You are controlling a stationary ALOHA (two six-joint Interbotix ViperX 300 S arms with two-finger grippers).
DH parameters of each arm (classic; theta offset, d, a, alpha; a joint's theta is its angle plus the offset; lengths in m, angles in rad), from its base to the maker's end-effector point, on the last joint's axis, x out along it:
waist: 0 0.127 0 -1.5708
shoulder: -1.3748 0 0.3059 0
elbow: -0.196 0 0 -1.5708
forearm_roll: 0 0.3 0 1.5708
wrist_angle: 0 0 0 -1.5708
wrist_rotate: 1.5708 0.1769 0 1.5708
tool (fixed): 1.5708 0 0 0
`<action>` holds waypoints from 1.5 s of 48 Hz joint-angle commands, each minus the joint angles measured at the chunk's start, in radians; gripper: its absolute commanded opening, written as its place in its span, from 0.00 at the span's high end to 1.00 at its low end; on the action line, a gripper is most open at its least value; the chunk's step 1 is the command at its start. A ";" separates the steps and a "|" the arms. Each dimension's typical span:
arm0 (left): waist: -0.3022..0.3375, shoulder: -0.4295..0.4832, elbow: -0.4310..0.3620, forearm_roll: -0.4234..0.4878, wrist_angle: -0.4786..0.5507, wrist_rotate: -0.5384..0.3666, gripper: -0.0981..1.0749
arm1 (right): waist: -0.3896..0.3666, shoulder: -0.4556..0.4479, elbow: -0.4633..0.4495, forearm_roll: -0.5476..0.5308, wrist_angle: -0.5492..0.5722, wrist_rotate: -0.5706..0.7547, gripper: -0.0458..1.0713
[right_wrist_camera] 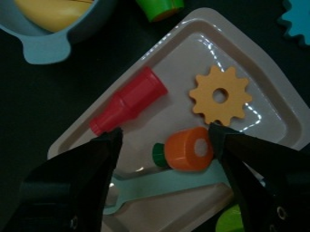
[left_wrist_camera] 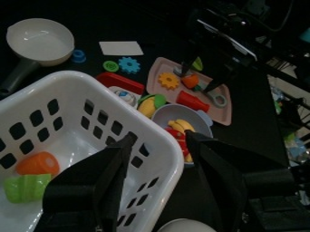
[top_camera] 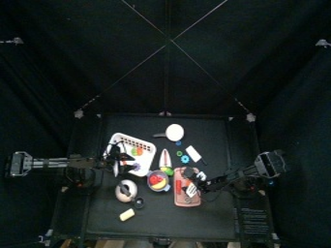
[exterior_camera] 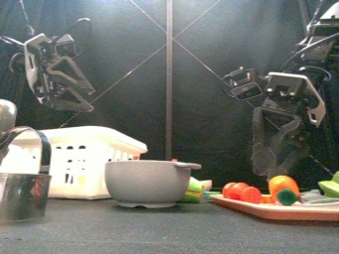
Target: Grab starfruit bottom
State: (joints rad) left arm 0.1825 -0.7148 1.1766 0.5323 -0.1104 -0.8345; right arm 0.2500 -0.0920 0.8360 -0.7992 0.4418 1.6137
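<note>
An orange-yellow, star-toothed slice, which I take for the starfruit bottom, lies flat on the pink tray; the left wrist view shows the slice too. My right gripper hovers open over this tray with nothing between its fingers, the slice just off to one side of them. Over the white basket my left gripper hangs wide open and empty. In the front view both arms hang above the table, left gripper and right gripper.
The tray also holds a red piece, an orange round piece and a teal utensil. A grey bowl with yellow food stands mid-table. A metal pot is at the left front, a white pan at the back.
</note>
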 commanded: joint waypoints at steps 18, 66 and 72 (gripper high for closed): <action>0.040 0.006 -0.046 0.038 0.003 0.051 0.17 | -0.083 -0.164 -0.009 -0.103 0.153 -0.126 0.03; 0.109 0.187 -0.112 0.123 0.426 0.058 0.17 | -0.187 -0.325 0.120 -0.376 0.236 -0.158 0.03; 0.114 0.250 -0.135 0.156 0.428 0.055 0.16 | -0.187 -0.325 0.137 -0.371 0.238 -0.158 0.03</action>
State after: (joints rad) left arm 0.2899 -0.4970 1.0784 0.6703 0.3221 -0.7777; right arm 0.0614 -0.4019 0.9756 -1.1720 0.6765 1.4542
